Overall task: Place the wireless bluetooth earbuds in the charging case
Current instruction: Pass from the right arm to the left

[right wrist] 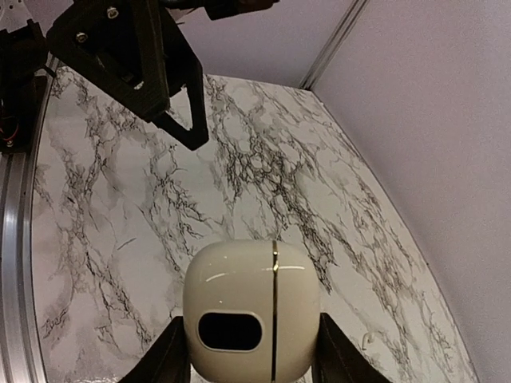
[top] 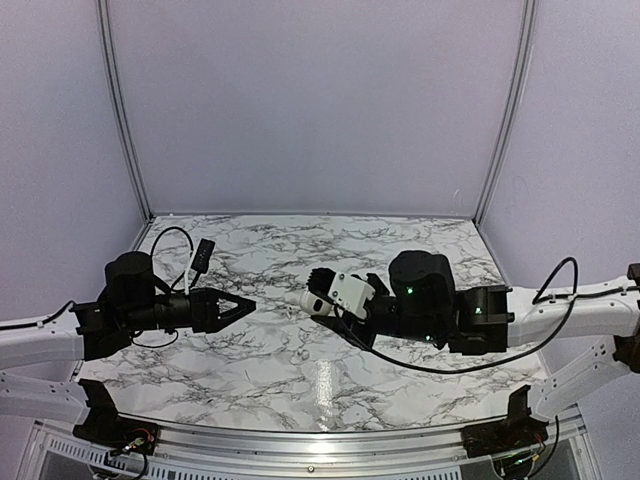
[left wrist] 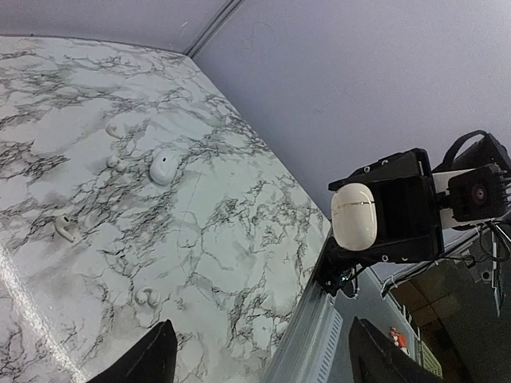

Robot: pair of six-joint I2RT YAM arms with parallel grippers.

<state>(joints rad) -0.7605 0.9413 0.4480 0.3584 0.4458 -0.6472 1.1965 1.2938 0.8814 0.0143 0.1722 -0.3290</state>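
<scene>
The charging case (right wrist: pixel 251 307) is a glossy white pebble with its lid shut along a thin gold seam and a dark oval on its near face. My right gripper (right wrist: pixel 250 339) is shut on it, holding it above the marble table; the same case (left wrist: pixel 354 215) shows in the left wrist view. Two earbuds lie loose on the marble, one rounded (left wrist: pixel 164 168) and one with a short stem (left wrist: pixel 65 229). My left gripper (left wrist: pixel 262 339) hangs open and empty above the table, pointing toward the case from the left (top: pixel 240 304).
Smaller white bits lie on the marble (left wrist: pixel 146 298) (left wrist: pixel 116 128), and another lies near the right wall (right wrist: pixel 367 341). A black part with a cable sits on my left arm. Lilac walls close in the table; its metal front rail (left wrist: pixel 319 319) runs below the right gripper.
</scene>
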